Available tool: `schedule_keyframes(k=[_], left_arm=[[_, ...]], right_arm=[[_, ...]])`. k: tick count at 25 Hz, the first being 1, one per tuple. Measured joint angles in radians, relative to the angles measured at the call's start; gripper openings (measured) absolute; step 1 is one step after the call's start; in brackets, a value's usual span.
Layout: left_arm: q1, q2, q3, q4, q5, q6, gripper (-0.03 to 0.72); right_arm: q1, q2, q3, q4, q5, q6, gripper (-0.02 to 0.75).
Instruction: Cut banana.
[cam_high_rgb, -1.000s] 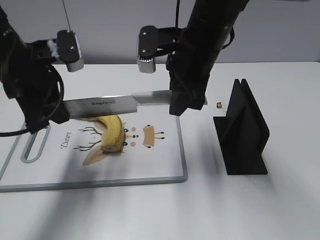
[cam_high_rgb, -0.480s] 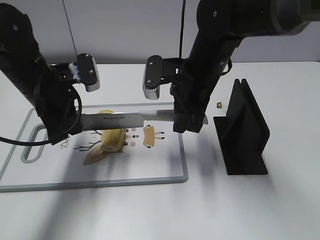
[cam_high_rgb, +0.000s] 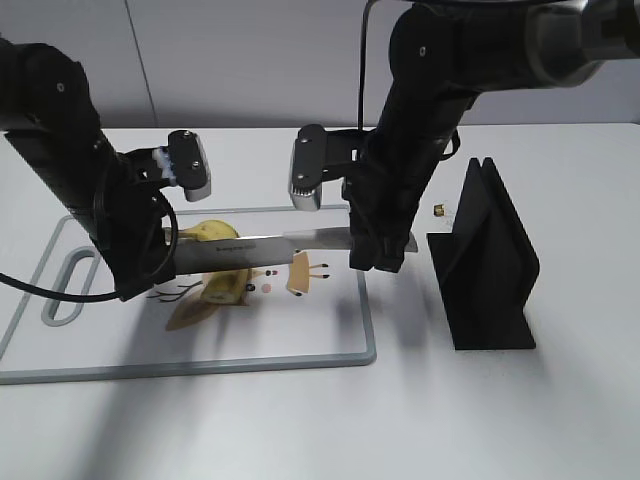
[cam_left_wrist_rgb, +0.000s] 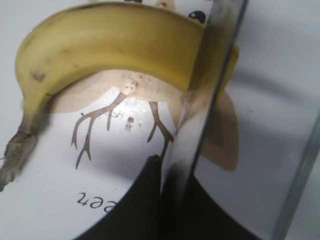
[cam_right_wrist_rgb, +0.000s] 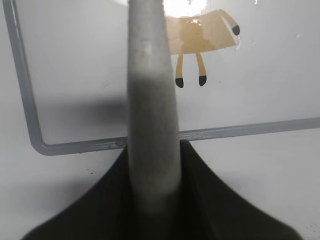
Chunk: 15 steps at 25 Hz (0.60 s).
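A yellow banana (cam_high_rgb: 226, 286) lies on the white cutting board (cam_high_rgb: 320, 325) printed with a deer drawing. A long knife (cam_high_rgb: 262, 250) lies level across the banana, its edge pressing into the fruit. My right gripper (cam_high_rgb: 378, 250) is shut on the knife's grey handle (cam_right_wrist_rgb: 152, 100). My left gripper (cam_high_rgb: 160, 262) is shut on the blade's tip. In the left wrist view the blade (cam_left_wrist_rgb: 210, 90) crosses the banana (cam_left_wrist_rgb: 110, 40) near its right end and runs into my jaws (cam_left_wrist_rgb: 170, 200). The right wrist view shows my jaws (cam_right_wrist_rgb: 152, 200) around the handle.
A black knife stand (cam_high_rgb: 490, 265) stands on the table to the right of the board. A small gold object (cam_high_rgb: 439, 210) lies behind it. The board's grey rim (cam_right_wrist_rgb: 30, 115) runs under the handle. The board's handle slot (cam_high_rgb: 62, 295) is at the left.
Both arms have come down with the knife. The blade has dropped from above the banana onto it, and the left arm has shifted right toward the fruit.
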Motion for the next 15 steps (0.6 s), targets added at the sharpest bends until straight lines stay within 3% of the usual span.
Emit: schedule_keyframes(k=[15], left_arm=[[0.000, 0.035, -0.003, 0.004, -0.004, 0.000, 0.020]], right_arm=[[0.000, 0.045, -0.003, 0.008, -0.004, 0.000, 0.170]])
